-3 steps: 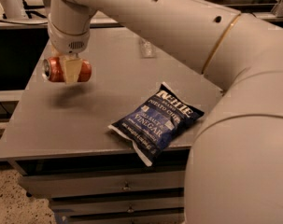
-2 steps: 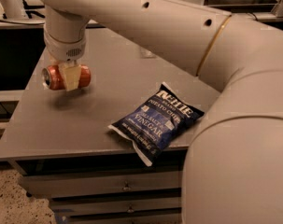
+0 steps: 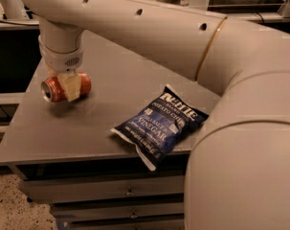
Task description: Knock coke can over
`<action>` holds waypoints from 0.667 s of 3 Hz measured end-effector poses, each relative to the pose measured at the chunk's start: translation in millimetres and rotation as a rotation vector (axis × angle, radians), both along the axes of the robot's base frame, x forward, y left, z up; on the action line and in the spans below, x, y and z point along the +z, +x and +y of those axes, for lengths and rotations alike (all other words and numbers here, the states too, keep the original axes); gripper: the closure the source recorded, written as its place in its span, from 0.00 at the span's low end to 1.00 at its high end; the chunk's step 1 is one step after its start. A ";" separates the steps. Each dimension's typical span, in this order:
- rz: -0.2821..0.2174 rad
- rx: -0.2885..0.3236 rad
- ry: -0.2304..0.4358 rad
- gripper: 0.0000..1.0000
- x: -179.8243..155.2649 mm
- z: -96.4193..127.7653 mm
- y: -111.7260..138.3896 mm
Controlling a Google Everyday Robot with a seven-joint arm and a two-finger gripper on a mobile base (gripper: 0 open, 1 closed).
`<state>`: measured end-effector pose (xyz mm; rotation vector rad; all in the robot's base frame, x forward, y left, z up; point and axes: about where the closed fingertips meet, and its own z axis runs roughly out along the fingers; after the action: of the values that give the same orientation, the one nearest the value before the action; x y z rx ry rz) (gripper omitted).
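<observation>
The coke can [image 3: 53, 89], red with a silver end facing left, lies horizontal at the left side of the grey table [image 3: 111, 80]. My gripper [image 3: 71, 92] comes down from above and is opening around the can, one pale finger [image 3: 70, 85] crossing its front. The can is low over the table or just touching it, with its shadow directly beneath. The other finger is hidden behind the can.
A blue Kettle chip bag [image 3: 159, 124] lies near the table's front edge, right of the can. My large arm [image 3: 192, 37] spans the back and right of the view. Drawers [image 3: 130, 193] sit below the table front.
The gripper has moved down and slightly left with the can held sideways, bringing it closer to the table surface.
</observation>
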<state>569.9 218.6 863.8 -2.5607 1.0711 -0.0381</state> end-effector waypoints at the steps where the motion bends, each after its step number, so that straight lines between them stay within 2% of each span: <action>1: 0.002 0.035 -0.015 0.35 -4.5 1.0 -5.2; 2: 0.006 0.067 -0.027 0.12 -7.5 1.9 -10.0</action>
<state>560.0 220.6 856.3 -2.6210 0.9924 -0.0276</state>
